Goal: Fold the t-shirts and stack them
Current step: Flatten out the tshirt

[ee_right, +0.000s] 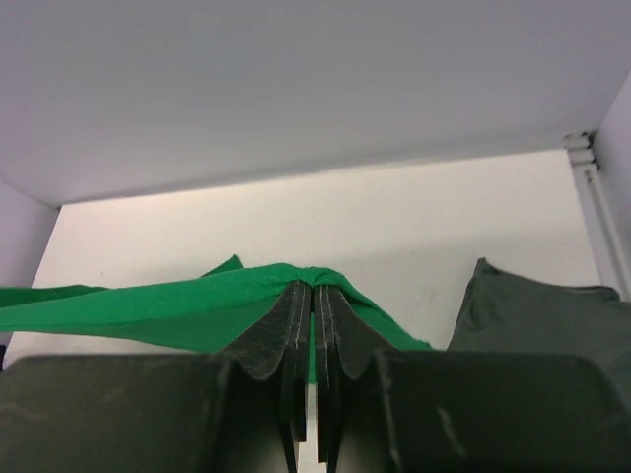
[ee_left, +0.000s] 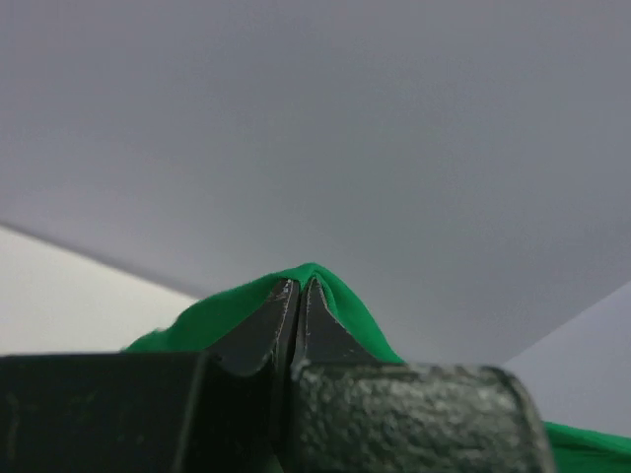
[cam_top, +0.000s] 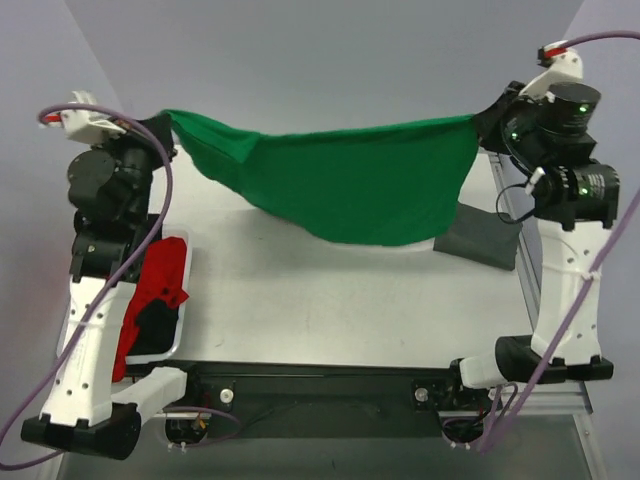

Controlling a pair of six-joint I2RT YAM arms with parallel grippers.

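No readable text, label, brand or number anywhere in view

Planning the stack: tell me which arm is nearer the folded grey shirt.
Right. The right arm hangs just beyond the grey shirt, jaws pinching the green shirt; the left arm is across the table.

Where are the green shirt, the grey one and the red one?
green t-shirt (cam_top: 360, 190), top view, middle of the hanging cloth.
dark grey t-shirt (cam_top: 482, 242), top view, its uncovered part.
red t-shirt (cam_top: 168, 270), top view, upper bunch.
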